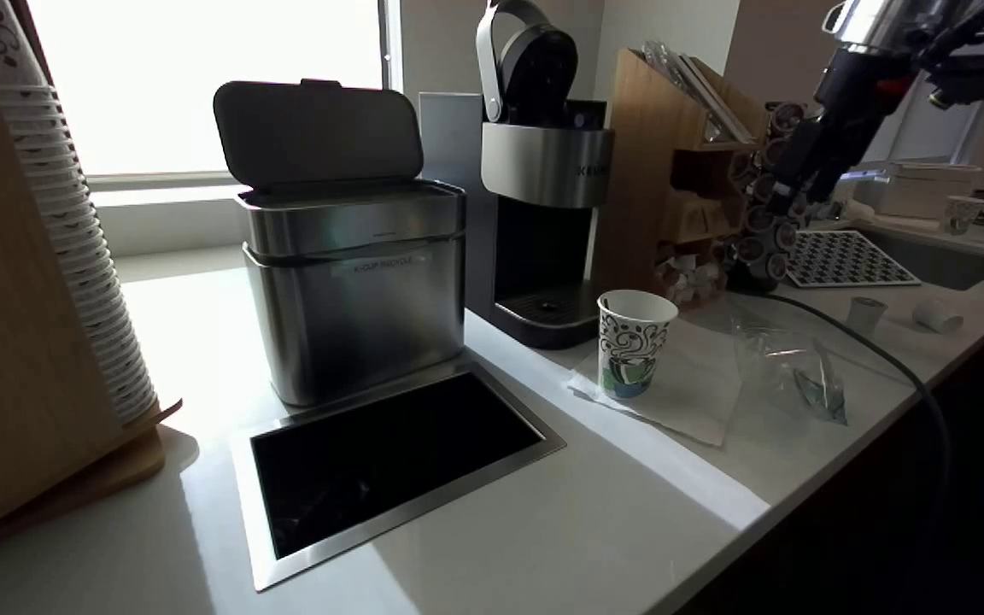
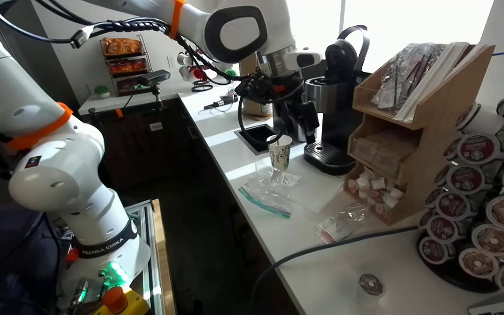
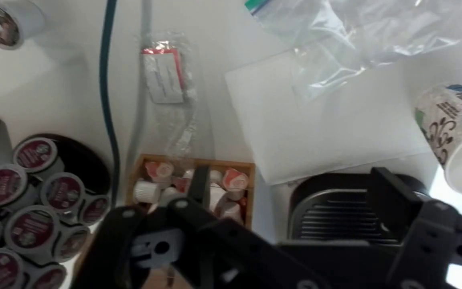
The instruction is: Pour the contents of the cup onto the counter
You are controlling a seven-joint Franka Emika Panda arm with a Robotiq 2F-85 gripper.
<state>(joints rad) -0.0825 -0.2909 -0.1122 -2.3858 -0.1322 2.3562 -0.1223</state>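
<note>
White and smooth, one long counter shows in both exterior views, pierced by one dark cut-out framed in metal. One pale robot arm, wearing two orange bands, reaches over it. Next in bulk is one coffee maker of steel and black, then one wooden organiser in three tiers, the lowest filled with creamers (heaped too closely for a fair count). One steel bin has its single lid raised, and one pod rack holds pods that partly hide one another. The one gripper is unclenched, its two fingers spread wide apart. One paper sheet lies flat on the counter, and one clear bag with a green seal lies partly over it. The task's one cup, printed in black and green, stands upright on the sheet near the coffee maker, outside the fingers; a second pale cup stands well apart, far along the counter. Smallest are one clear-wrapped packet with a red-edged label and two loose tubs, one upright, one on its side.
</note>
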